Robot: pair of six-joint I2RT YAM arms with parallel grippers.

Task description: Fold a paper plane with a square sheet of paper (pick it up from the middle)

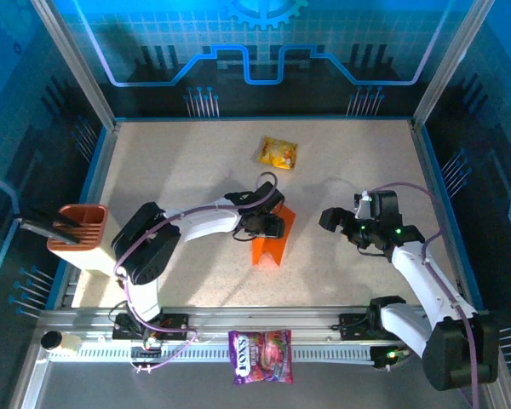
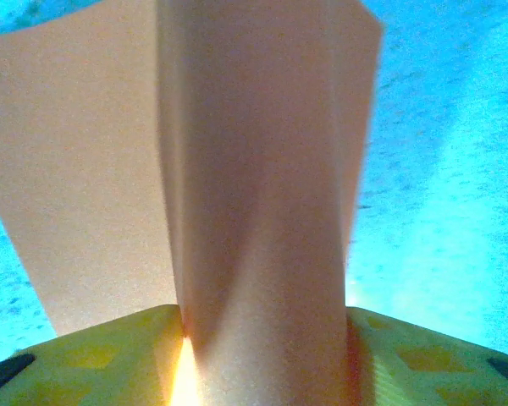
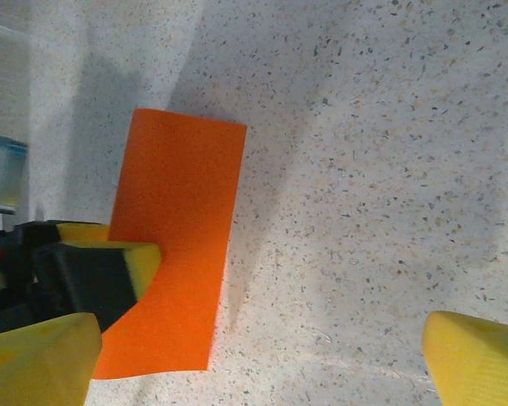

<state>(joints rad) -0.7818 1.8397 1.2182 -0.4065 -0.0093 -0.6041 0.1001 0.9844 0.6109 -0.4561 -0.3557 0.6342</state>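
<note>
Standing up in a soft ridge near the middle of the table (image 1: 179, 162), the square sheet of paper (image 1: 271, 247) looks light, limp and easily creased; its middle is the place to grip. The left gripper (image 1: 268, 223), reaching in from 8 o'clock, pinches that ridge. At the sheet's 3 o'clock, the right gripper (image 1: 332, 220) hovers apart, jaws spread wide.

Top view: we see even overhead light, pale bright table (image 1: 179, 162), strong blue cast on the enclosure walls, soft shadow beneath the left arm. Left wrist view: we find the square sheet of paper (image 2: 262, 169) too close, soft, washed to pale peach, background tinted blue. Right wrist view: we note sharp speckle, broad soft shadows, right gripper (image 3: 254, 359) pads (image 3: 478, 359) blurred at the corners.
</note>
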